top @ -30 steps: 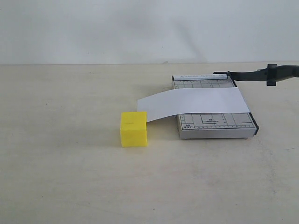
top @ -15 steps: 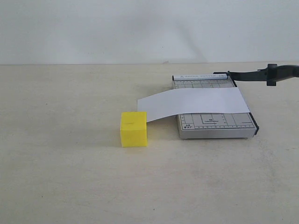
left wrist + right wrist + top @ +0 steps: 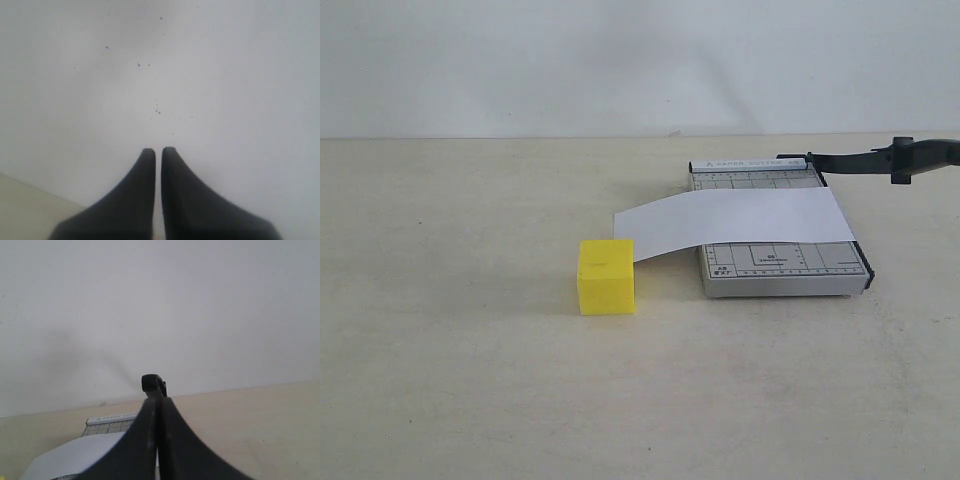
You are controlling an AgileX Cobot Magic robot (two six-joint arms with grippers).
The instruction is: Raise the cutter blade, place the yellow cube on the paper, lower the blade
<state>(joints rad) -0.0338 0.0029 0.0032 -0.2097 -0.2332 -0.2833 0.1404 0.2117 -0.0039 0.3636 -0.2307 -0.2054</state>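
Note:
The yellow cube (image 3: 606,276) sits on the table, touching the overhanging left end of the white paper (image 3: 740,220). That strip lies across the grey trimmer base (image 3: 782,268). The cutter blade (image 3: 850,161) is raised off the base and runs out to the exterior view's right edge. In the right wrist view my right gripper (image 3: 159,399) is shut on nothing, short of the blade's handle, whose black knob (image 3: 152,382) pokes out past the fingertips. The paper (image 3: 75,455) shows beside it. My left gripper (image 3: 158,149) is shut on nothing and faces a white wall, away from everything.
The beige tabletop (image 3: 470,380) spreads left of and in front of the cube. A white wall (image 3: 620,60) rises behind the table's far edge. Neither arm's body shows in the exterior view.

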